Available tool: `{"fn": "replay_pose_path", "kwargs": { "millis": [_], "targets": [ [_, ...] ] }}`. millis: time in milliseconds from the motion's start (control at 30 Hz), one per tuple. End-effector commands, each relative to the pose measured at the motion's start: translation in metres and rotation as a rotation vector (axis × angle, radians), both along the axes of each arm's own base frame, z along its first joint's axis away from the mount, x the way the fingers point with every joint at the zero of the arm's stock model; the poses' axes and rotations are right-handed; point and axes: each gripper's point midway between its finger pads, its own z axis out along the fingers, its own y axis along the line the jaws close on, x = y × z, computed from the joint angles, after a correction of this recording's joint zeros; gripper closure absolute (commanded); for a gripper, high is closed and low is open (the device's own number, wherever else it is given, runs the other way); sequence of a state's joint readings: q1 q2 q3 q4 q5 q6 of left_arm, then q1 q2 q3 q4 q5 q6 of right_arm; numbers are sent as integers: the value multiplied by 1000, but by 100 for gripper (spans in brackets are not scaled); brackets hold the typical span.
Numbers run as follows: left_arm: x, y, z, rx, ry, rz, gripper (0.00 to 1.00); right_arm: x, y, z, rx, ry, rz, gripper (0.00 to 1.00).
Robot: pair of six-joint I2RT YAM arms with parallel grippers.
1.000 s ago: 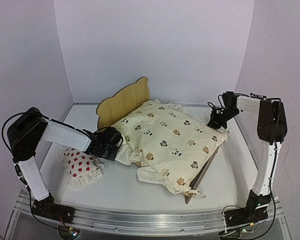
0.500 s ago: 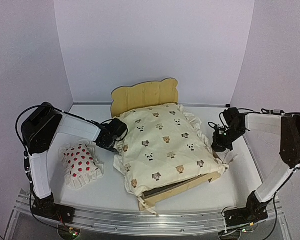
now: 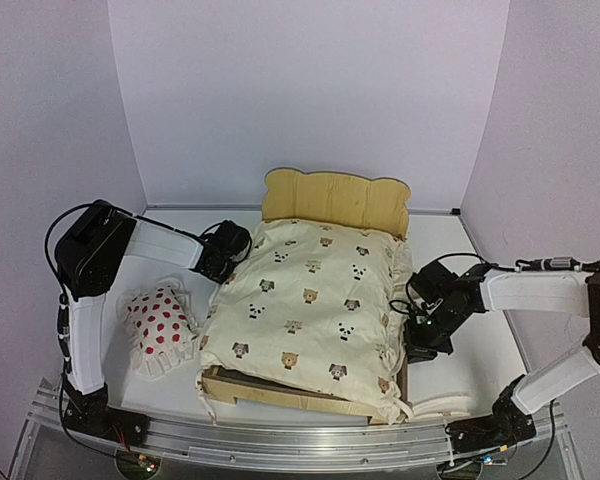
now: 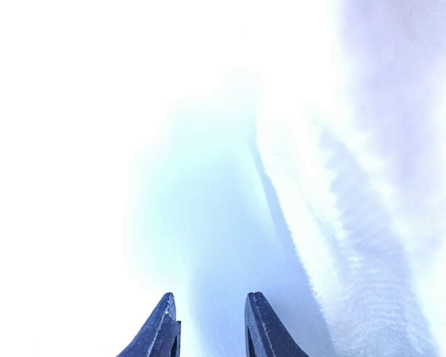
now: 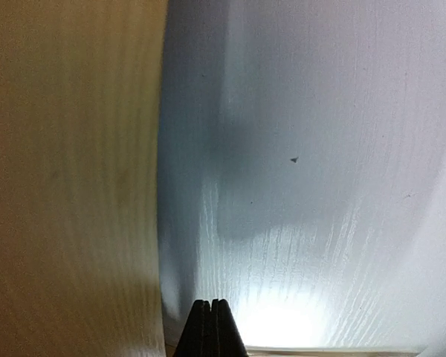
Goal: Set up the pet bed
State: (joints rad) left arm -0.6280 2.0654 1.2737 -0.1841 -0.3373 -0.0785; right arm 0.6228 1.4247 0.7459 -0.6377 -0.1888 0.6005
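The pet bed (image 3: pixel 230 385) stands mid-table, its scalloped plywood headboard (image 3: pixel 335 200) at the back. A cream animal-print quilt (image 3: pixel 305 310) covers it down to the front rail. My left gripper (image 3: pixel 223 262) sits by the bed's back left corner. In the left wrist view its fingers (image 4: pixel 210 327) stand apart, open, with only bright table between them. My right gripper (image 3: pixel 420 345) is low beside the bed's right side. In the right wrist view it (image 5: pixel 210 327) is shut on nothing, and the plywood side rail (image 5: pixel 67 186) fills the left.
A small white pillow with red dots (image 3: pixel 160 325) lies on the table left of the bed. A pale strip of ruffled fabric (image 3: pixel 442 405) lies by the bed's front right corner. White walls close in the back and both sides.
The bed has swung round so its headboard now faces the back wall and its foot the front edge. My right gripper came nearer along its right side. My left gripper moved back.
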Motion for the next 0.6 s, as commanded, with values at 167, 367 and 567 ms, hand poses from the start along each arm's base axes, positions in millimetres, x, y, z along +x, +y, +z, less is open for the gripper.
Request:
{"fn": "replay_pose_path", "kwargs": {
  "millis": [167, 367, 567],
  "targets": [
    [15, -47, 40, -92, -112, -157, 68, 57, -12, 89, -162, -480, 193, 70],
    [19, -34, 51, -43, -137, -120, 64, 94, -42, 155, -381, -711, 205, 37],
    [19, -19, 75, -23, -170, -60, 45, 146, -22, 212, -461, -870, 337, 18]
  ]
}}
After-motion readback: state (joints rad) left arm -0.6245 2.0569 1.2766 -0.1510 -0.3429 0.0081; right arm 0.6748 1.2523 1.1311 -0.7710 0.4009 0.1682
